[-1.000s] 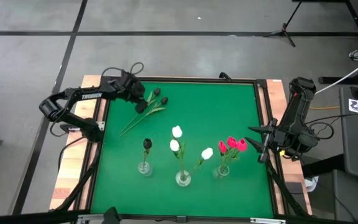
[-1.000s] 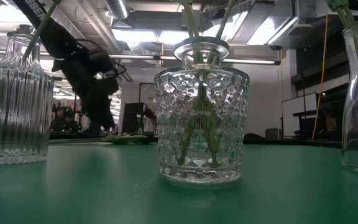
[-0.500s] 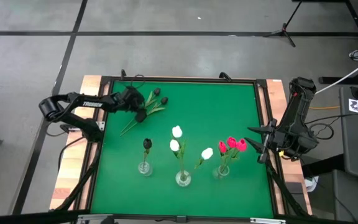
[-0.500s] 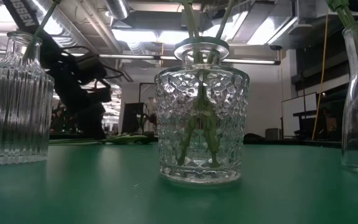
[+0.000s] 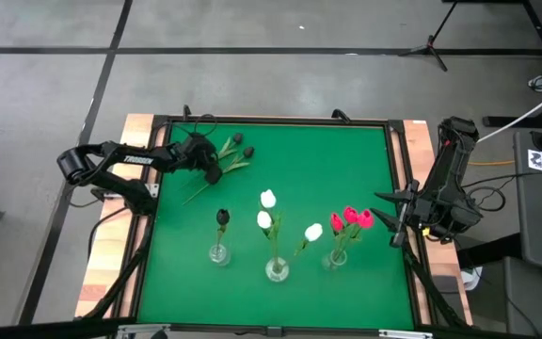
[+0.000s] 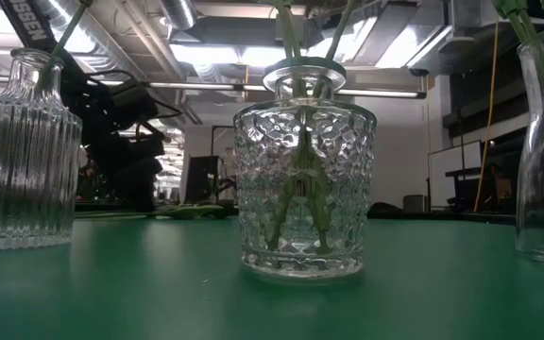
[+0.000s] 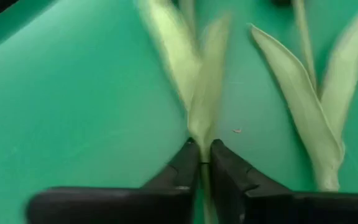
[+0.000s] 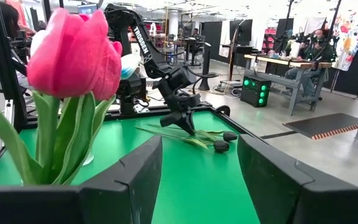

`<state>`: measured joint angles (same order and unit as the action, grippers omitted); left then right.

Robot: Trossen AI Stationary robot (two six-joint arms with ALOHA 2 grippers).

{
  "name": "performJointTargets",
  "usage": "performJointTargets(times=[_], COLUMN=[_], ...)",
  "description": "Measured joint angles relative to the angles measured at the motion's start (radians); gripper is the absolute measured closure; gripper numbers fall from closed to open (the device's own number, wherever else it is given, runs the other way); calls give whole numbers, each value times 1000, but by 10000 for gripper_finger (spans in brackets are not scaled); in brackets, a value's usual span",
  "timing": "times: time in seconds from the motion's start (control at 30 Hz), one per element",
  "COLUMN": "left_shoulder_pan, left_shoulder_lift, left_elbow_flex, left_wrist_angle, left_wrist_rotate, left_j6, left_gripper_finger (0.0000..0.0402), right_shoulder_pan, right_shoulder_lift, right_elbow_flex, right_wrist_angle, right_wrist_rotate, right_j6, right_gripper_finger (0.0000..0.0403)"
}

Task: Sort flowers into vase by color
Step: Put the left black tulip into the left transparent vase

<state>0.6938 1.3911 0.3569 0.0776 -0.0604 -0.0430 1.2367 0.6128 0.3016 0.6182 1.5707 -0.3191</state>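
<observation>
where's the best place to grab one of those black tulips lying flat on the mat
Take the black tulip by its thin stem just below the leaves, coming straight down from above. It lies flat on the mat, and the stem is the one narrow part; the left gripper has closed there.

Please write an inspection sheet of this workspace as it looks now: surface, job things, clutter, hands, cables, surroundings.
Surface: green mat in a dark frame, on a wood table.
Job things: two black tulips lie flat on the mat. Three glass vases in a row: left vase holds one black tulip, middle vase white tulips, right vase pink tulips.
Clutter: nothing seen.
Hands: left hand low on the mat, shut on a lying stem. Right hand waits at the mat's right edge, open, holding nothing.
Cables: bundles at the table's left and right edges.
Surroundings: grey floor, a stand's feet; people at desks far behind.
</observation>
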Motion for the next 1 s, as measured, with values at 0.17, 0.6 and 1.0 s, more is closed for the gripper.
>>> performJointTargets(times=[0.17, 0.6, 1.0], left_shoulder_pan=[1, -8, -211], left_shoulder_lift=[0, -488, -1101], left_elbow_flex=[-2, -4, -5], left_wrist_angle=[16, 155, 303], left_wrist_rotate=[-3, -9, -59], left_j6=[-119, -302, -234], left_gripper_finger=[384, 397, 400], right_shoulder_pan=[0, 0, 0], right_shoulder_lift=[0, 0, 0], right_elbow_flex=[0, 0, 0], right_wrist_angle=[0, 1, 5], right_wrist_rotate=[0, -3, -3], right_j6=[0, 8, 8], right_gripper_finger=[194, 194, 194])
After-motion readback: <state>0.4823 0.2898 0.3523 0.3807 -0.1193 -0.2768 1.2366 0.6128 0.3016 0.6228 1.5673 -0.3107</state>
